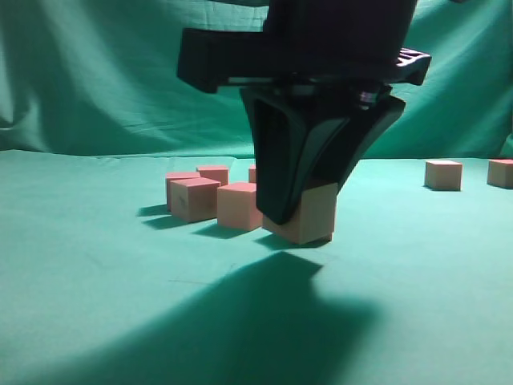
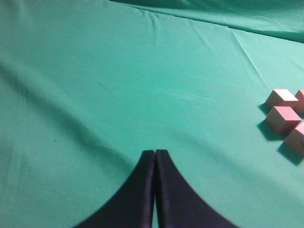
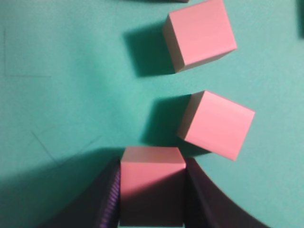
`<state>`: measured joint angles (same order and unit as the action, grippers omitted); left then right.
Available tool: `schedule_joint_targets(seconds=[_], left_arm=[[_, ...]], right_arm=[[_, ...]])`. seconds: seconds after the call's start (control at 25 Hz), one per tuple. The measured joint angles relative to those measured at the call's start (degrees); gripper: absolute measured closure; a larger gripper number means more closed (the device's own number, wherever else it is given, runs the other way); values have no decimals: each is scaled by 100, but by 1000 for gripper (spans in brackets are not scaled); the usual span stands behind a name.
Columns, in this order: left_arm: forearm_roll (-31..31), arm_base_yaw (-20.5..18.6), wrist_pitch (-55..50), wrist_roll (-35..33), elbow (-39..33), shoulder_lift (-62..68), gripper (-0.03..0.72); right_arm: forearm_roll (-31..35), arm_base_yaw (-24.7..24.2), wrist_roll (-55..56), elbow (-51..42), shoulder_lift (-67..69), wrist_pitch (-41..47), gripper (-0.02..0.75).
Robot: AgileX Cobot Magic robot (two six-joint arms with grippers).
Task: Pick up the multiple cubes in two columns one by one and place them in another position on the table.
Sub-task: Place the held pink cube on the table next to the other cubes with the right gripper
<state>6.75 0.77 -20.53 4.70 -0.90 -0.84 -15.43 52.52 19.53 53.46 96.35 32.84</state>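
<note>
My right gripper is shut on a pinkish-red cube at the front of a cluster. The cube is low at the green table; I cannot tell whether it still touches the cloth. Several more cubes stand just left and behind, such as one and another. In the right wrist view two cubes lie ahead of the jaws. Two cubes stand apart at the far right. My left gripper is shut and empty over bare cloth, with cubes at its right edge.
A draped green backdrop rises behind the table. The arm's shadow falls across the cloth in front. The cloth has slight wrinkles.
</note>
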Motion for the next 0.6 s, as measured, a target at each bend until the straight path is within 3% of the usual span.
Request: schedule_joint_targets(seconds=[0.6], left_arm=[[0,0,0,0,0,0,688]], right_arm=[[-64,0,56,0,260,15,473]])
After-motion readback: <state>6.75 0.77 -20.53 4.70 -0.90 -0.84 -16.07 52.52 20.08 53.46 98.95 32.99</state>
